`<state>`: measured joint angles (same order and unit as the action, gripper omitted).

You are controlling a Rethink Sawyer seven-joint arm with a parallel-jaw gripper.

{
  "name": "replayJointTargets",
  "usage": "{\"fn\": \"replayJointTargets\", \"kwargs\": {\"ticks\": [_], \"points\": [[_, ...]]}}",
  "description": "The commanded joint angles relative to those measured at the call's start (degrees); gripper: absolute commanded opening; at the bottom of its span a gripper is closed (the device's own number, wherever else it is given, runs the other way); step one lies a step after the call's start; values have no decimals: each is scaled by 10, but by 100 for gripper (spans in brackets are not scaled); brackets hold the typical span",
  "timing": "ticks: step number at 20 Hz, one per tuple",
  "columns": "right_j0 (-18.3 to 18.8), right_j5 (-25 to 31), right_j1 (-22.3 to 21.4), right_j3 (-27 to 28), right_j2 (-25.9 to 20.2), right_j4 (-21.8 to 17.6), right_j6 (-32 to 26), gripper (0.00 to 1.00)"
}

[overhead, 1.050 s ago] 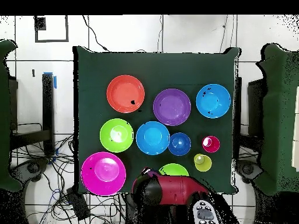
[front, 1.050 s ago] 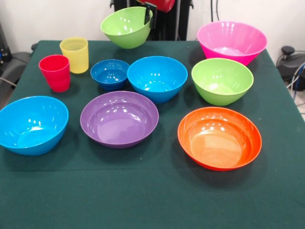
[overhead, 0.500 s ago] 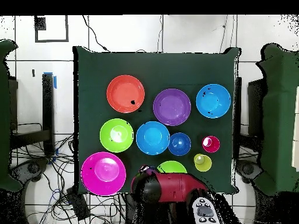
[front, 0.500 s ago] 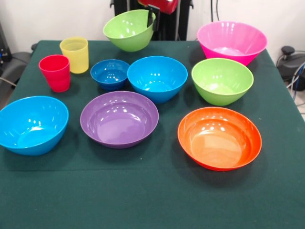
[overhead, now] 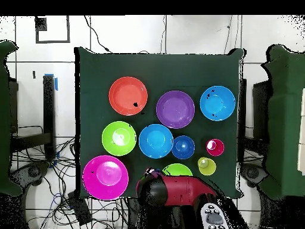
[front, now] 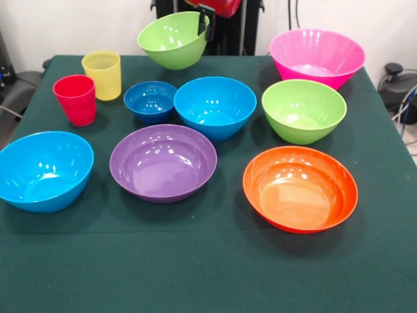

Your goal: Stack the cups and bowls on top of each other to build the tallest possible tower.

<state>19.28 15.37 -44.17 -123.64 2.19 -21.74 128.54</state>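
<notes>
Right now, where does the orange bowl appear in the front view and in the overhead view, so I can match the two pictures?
Front view: the orange bowl sits low on the right, on the green table, nearest the camera.
Overhead view: the orange bowl is at the upper left, farthest from the red arm.
Shared landmark: the purple bowl lies beside it in both.

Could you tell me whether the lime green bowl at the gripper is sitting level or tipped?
Tipped. The lime green bowl hangs off the table, its opening tilted toward the left in the front view, with the gripper pinching its rim.
</notes>
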Motion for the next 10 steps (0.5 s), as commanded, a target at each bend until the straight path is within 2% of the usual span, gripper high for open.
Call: {"fn": "replayJointTargets", "kwargs": {"ticks": [1,10], "points": [[13,63,1,46,-59,-22,-48,0],[21,55,2,44,-66,-41,-55,0]]}}
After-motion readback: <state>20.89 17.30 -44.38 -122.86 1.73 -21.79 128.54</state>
